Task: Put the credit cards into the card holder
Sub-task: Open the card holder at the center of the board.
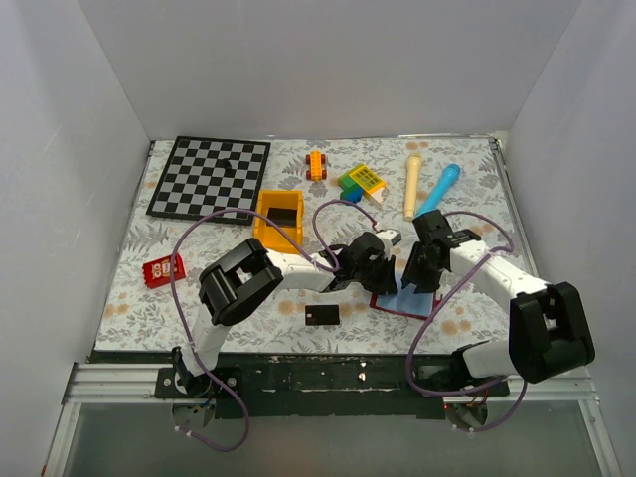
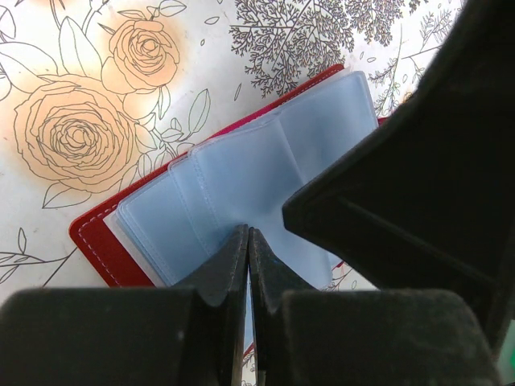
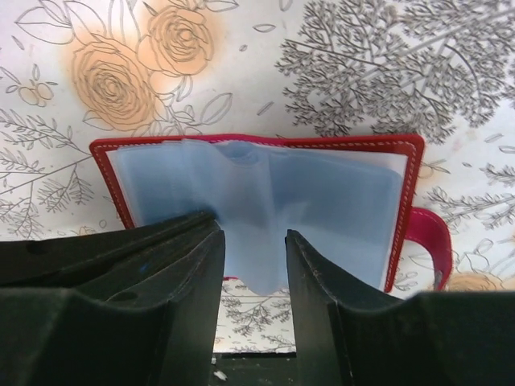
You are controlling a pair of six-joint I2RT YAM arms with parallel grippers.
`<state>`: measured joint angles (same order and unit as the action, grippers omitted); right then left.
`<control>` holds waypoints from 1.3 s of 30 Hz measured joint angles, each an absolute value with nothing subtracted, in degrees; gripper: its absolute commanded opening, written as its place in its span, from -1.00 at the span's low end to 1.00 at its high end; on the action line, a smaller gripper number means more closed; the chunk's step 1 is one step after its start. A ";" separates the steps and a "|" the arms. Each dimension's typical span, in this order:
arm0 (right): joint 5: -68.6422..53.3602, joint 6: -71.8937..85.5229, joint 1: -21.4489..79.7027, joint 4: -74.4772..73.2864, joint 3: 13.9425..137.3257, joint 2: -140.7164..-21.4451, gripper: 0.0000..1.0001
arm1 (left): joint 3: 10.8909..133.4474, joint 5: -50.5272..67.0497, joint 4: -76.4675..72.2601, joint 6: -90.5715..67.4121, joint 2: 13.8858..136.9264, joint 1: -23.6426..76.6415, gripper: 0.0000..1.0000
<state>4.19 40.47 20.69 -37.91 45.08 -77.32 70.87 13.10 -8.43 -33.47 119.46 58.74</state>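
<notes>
The card holder (image 1: 405,301) lies open on the flowered table, its red cover down and its pale blue pockets (image 3: 322,197) facing up. My left gripper (image 2: 248,232) is shut, and its tips press on the pockets (image 2: 241,173) near the fold. My right gripper (image 3: 254,229) stands open at the holder's near edge, with one loose pocket leaf (image 3: 256,261) hanging between its fingers. From above, the left gripper (image 1: 379,275) and the right gripper (image 1: 419,279) meet over the holder. One black credit card (image 1: 322,315) lies flat on the table to the holder's left, apart from both grippers.
A yellow bin (image 1: 278,218) stands behind the left arm. Further back are a chessboard (image 1: 211,176), an orange toy car (image 1: 316,164), a green and yellow block (image 1: 363,181), a cream peg (image 1: 411,186) and a blue pen (image 1: 438,188). A red brick (image 1: 164,269) lies at the left.
</notes>
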 measured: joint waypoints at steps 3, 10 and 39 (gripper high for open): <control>3.16 40.49 20.69 -36.53 45.08 -78.52 -0.17 | 70.87 13.08 -8.43 -33.45 119.46 58.74 -1.00; 2.68 40.51 20.69 -35.68 45.08 -82.19 -0.39 | 70.72 12.78 -8.21 -33.45 119.22 58.74 -1.00; -0.32 36.62 20.62 -31.77 45.28 -84.60 -0.49 | 56.90 9.96 -6.20 -34.89 107.11 50.74 -1.00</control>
<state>-0.32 36.62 20.62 -31.77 45.28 -84.60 56.90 9.96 -6.20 -34.89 107.11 50.74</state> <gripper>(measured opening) 0.260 0.009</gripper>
